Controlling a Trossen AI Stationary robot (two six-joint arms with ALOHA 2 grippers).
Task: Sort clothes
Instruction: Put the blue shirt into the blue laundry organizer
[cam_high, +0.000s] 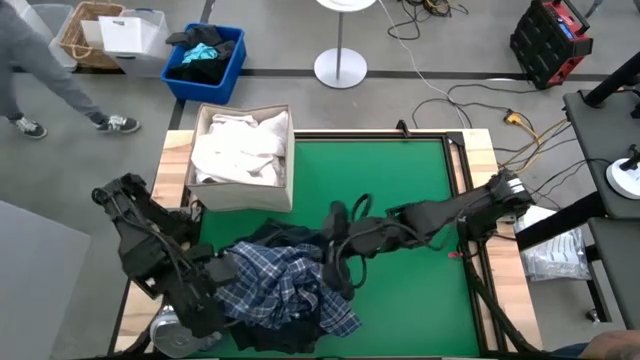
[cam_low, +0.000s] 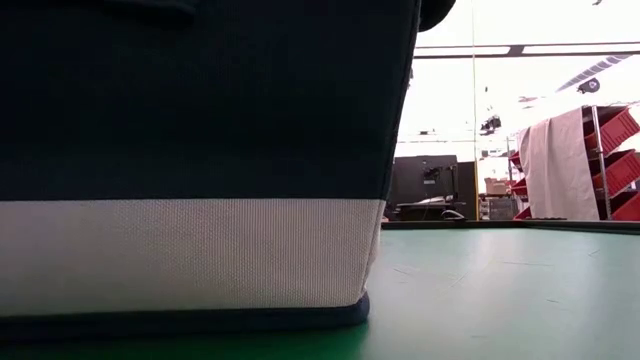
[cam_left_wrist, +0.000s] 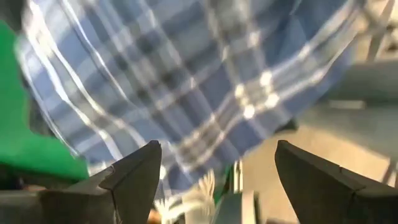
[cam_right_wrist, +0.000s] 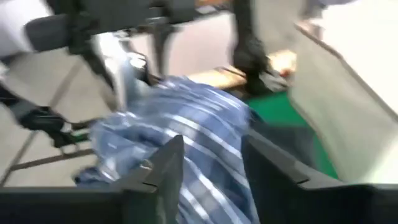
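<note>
Plaid shirt (cam_high: 285, 285): soft woven cloth, crumpled, matt. White shirts (cam_high: 238, 146): soft matt cloth. Fabric bin (cam_low: 200, 160): coarse canvas weave, navy above a cream band. Table (cam_high: 400, 180): smooth matt green surface, bare wood edging. Left end effector (cam_left_wrist: 217, 180) fingers (cam_left_wrist: 134, 177): matt dark plastic.

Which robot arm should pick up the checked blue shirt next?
Probably the right. The right gripper has its fingers open and empty, just short of a fold of the plaid shirt. The left gripper is open, with the shirt just ahead of it.
</note>
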